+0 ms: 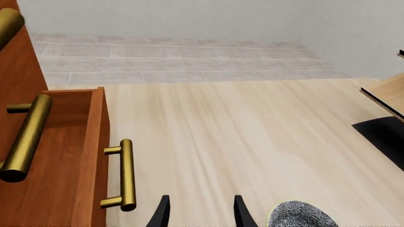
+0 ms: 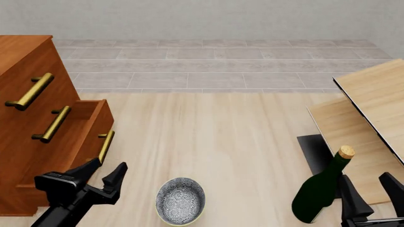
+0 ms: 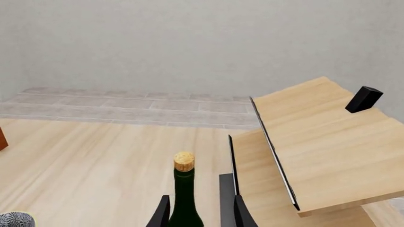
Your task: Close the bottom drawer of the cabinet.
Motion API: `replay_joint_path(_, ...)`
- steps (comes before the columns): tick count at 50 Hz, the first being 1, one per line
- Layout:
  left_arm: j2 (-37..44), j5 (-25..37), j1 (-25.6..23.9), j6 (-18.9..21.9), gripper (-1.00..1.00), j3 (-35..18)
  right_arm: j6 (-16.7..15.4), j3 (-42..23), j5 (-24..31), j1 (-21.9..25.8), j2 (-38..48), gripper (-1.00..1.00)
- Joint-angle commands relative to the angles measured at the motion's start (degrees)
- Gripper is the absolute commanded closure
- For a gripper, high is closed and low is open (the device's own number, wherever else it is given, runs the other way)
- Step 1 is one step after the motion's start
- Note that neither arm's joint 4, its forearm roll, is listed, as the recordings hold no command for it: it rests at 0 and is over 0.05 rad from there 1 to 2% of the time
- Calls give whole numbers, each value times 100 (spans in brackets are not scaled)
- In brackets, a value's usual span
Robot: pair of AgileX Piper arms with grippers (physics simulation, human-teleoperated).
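Note:
The reddish-brown cabinet (image 2: 25, 61) stands at the left. Its bottom drawer (image 2: 88, 125) is pulled out; the brass handle (image 2: 106, 145) faces the table's middle. In the left wrist view the drawer front (image 1: 94, 156) and its handle (image 1: 126, 175) are close beside my fingers. My left gripper (image 2: 102, 171) is open and empty, just in front of the handle, not touching it; it also shows in the left wrist view (image 1: 200, 215). My right gripper (image 2: 372, 191) is open and empty at the near right, also in the right wrist view (image 3: 200, 213).
A dark green corked bottle (image 2: 322, 189) stands just left of my right gripper and shows close ahead in its wrist view (image 3: 184, 198). A patterned bowl (image 2: 180, 201) sits near the front middle. Pale wooden panels (image 2: 372, 104) slant at the right.

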Motion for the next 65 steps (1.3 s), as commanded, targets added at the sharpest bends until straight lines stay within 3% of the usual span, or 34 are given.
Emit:
replay_joint_path(1, 1242, -989, -5, -210, -100, 1, -29, 1, -13, 21, 13, -100)
replay_joint_path(26, 1890, -1000, 327, -366, -100, -335, -115, -2, 110, 74, -152, -100)
replay_joint_path(65, 2715, -1000, 1418, 8, -100, -790, -147, 1, 125, 79, -200, -100)
